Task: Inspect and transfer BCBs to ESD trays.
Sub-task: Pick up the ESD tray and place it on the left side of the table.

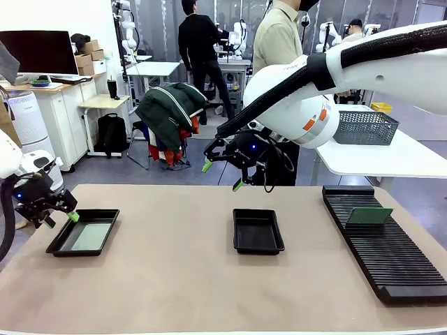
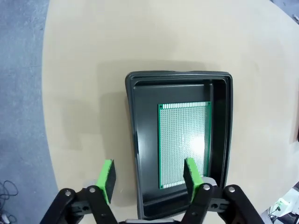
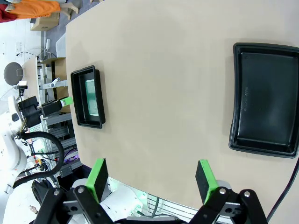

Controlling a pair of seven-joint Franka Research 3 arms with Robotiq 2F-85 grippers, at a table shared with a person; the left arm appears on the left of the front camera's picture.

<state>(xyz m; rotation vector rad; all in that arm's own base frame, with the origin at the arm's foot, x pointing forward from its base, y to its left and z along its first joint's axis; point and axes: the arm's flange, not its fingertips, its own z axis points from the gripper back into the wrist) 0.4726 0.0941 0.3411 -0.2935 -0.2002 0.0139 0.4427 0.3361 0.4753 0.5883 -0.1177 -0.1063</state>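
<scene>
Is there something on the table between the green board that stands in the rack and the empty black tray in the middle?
Nothing visible stands there. Only bare table lies between the board in the rack and the empty tray. The right claw hangs open above, beyond the tray.

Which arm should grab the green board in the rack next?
Probably right: the right gripper hangs open nearer the rack and its board; the left gripper sits by the left tray.
</scene>
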